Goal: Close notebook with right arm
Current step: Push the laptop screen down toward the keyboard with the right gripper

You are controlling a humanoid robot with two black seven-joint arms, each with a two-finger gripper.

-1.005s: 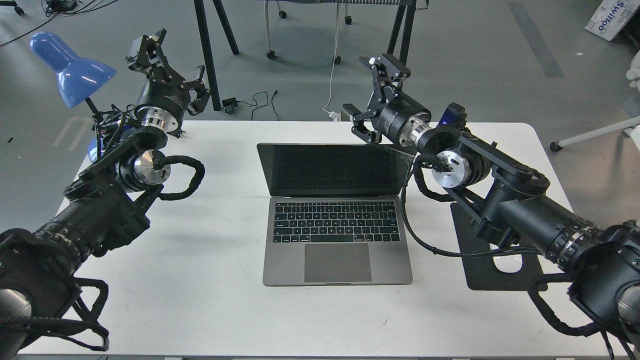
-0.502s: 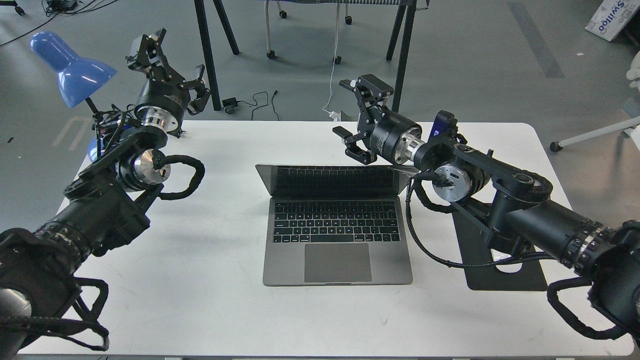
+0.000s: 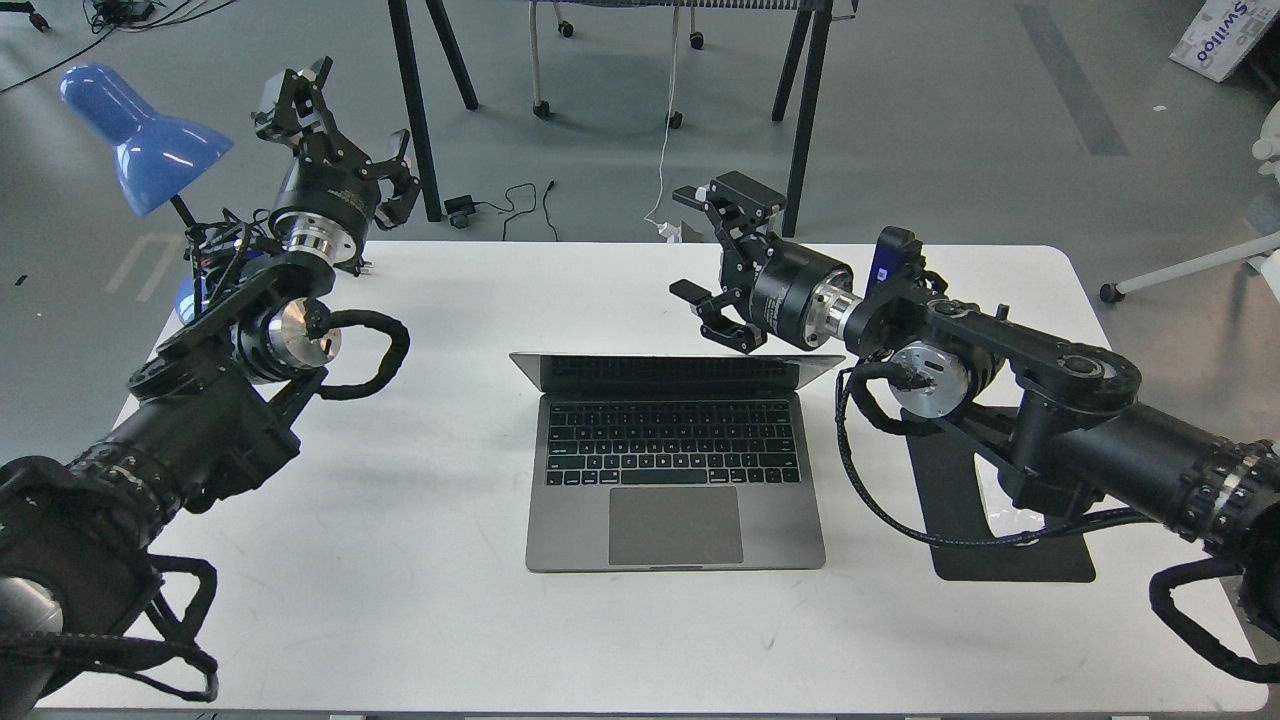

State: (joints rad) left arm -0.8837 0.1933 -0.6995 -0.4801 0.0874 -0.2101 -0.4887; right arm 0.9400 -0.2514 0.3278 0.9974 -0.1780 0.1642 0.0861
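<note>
the macbook laptop [image 3: 675, 460] is sitting mid-table, its lid standing roughly upright behind the keys. the right gripper [image 3: 722, 262], jaws spread wide and gripping nothing, is hovering at the lid's two o'clock corner. the left gripper [image 3: 335, 130] is hanging open at ten o'clock by the blue lamp [image 3: 140, 135].

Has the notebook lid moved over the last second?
Yes. The notebook lid has tipped forward toward the keyboard: its top edge has dropped down the white table, with far less screen showing. The right gripper sits behind it.

Black jointed arms [image 3: 1080, 440], silver wrist rings, looped corrugated cables, black two-fingered tools [image 3: 715, 255].
</note>
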